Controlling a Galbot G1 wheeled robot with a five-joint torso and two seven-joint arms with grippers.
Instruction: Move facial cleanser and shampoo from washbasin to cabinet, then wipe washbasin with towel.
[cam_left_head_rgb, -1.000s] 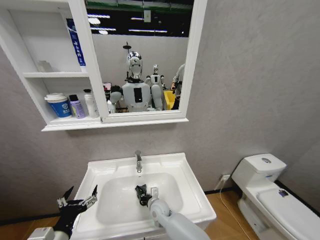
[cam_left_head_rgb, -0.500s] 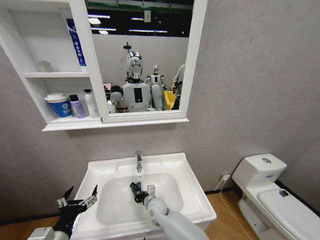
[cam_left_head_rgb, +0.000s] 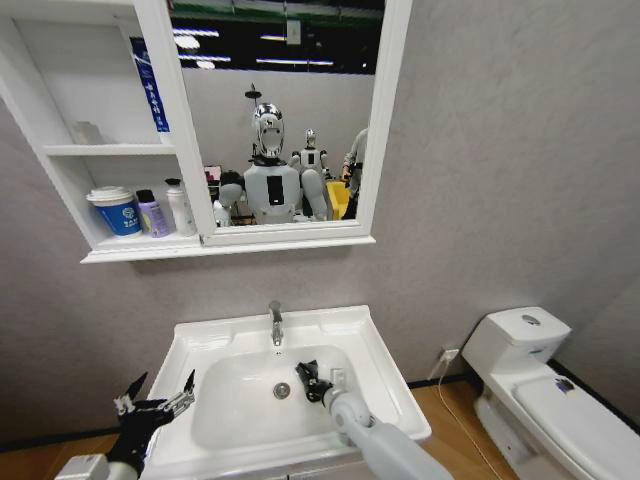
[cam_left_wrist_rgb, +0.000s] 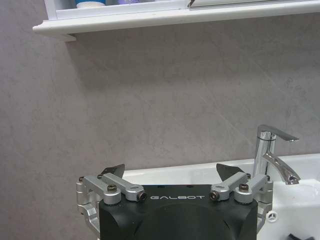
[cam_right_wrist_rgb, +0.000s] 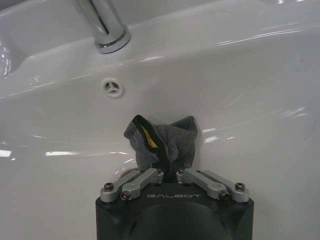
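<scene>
Right gripper (cam_left_head_rgb: 308, 378), clamped on small dark grey towel with yellow-green edge (cam_right_wrist_rgb: 162, 141), has swept from bowl centre toward right side of white ceramic washbasin (cam_left_head_rgb: 385, 352); chrome drain hole (cam_left_head_rgb: 282, 390) now uncovered. Wiping underway. Left gripper (cam_left_head_rgb: 155, 396) spread open, idle at basin's left edge. Bottles already in white wall cabinet (cam_left_head_rgb: 100, 150).

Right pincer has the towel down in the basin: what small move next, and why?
Probably sweep the right pincer, shut on the towel, across the washbasin bowl toward the drain; the cloth sits right of it, near the back wall.
</scene>
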